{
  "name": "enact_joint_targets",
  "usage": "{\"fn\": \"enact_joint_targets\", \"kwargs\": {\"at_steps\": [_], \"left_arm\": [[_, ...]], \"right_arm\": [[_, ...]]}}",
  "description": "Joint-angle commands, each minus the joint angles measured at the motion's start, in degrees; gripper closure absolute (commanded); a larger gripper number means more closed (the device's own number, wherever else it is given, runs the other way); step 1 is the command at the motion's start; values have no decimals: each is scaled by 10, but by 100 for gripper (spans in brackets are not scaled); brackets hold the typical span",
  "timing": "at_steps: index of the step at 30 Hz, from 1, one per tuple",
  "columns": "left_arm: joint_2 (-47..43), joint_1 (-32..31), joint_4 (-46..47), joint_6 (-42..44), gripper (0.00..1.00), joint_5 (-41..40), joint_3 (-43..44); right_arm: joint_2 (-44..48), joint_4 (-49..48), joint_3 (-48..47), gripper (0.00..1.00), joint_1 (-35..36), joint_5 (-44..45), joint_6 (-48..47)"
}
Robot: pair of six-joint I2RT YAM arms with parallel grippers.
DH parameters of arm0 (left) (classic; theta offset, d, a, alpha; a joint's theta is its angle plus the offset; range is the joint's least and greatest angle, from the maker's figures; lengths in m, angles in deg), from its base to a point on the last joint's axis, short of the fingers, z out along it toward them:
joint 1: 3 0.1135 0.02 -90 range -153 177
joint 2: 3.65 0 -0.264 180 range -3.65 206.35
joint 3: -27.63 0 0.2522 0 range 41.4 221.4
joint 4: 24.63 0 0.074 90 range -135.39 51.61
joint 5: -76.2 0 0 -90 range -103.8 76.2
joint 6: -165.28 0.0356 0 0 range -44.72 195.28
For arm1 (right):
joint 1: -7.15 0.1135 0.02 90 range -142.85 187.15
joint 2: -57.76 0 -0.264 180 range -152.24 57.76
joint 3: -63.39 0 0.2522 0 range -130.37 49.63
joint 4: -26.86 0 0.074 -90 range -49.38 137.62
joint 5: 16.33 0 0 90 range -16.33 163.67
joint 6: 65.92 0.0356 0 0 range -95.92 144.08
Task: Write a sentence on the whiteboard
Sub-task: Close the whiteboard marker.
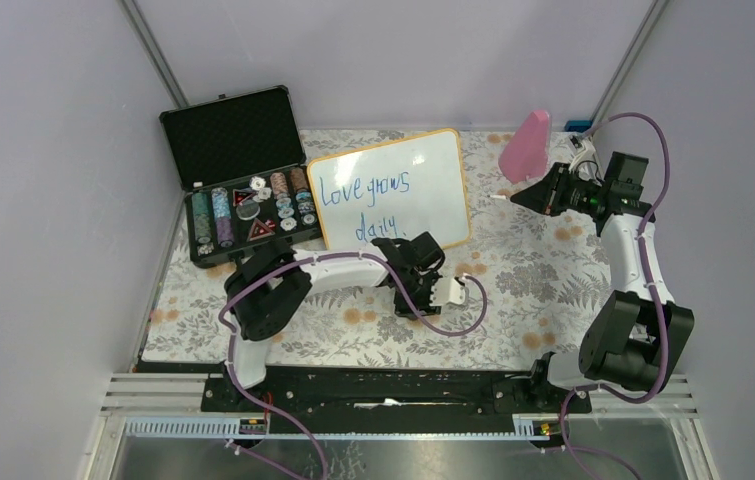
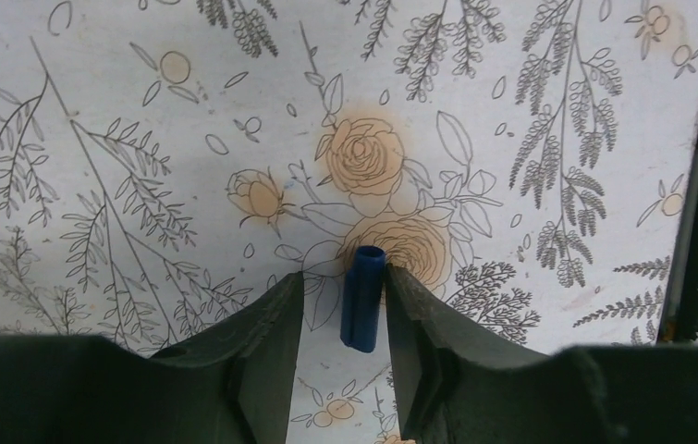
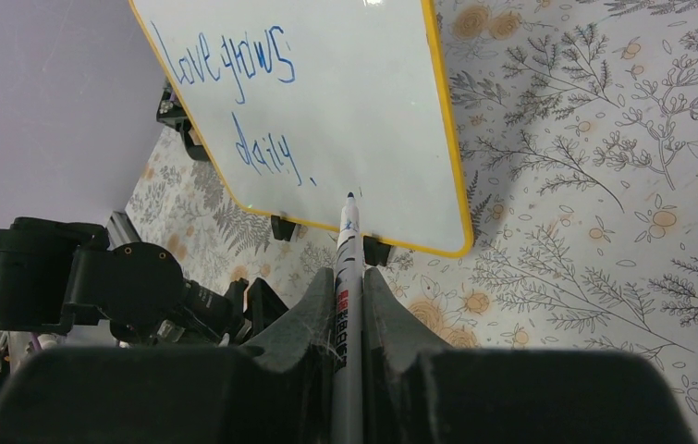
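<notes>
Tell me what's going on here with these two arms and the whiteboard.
The whiteboard stands propped on the table with the sentence "Love grows daily." written in blue. The right gripper is shut on the uncapped marker, its tip clear of the board. The left gripper is over the table with a blue cap between its open jaws, not clamped.

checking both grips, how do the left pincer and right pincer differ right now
The right pincer is shut on the marker; the left pincer stands open around the blue cap, a gap on one side. The right pincer faces the whiteboard; the left pincer faces the tablecloth. Each has a pen part between its jaws.
</notes>
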Motion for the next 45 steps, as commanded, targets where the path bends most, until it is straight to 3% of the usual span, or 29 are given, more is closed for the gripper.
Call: {"fn": "enact_joint_targets", "kwargs": {"at_steps": [1,17,29,31,40,45], "left_arm": [[11,12,15,15,60,-19,-18],[-16,12,10,17,59,-41,-73],[-14,29,-24,23,60,-39,-55],[-14,29,-20,19,62,-39,-56],[-22,29,-10,-43,92,13,-24],[-57,35,-22,-70,100,40,-23]], "right_arm": [[24,-13,2,100,-3,-21,-7],[26,-13,4,100,-3,-23,-10],[28,-14,5,100,-3,-25,-10],[29,-15,6,100,-3,-26,-9],[34,-25,12,100,-3,-42,0],[34,-24,12,100,-2,-57,2]]}}
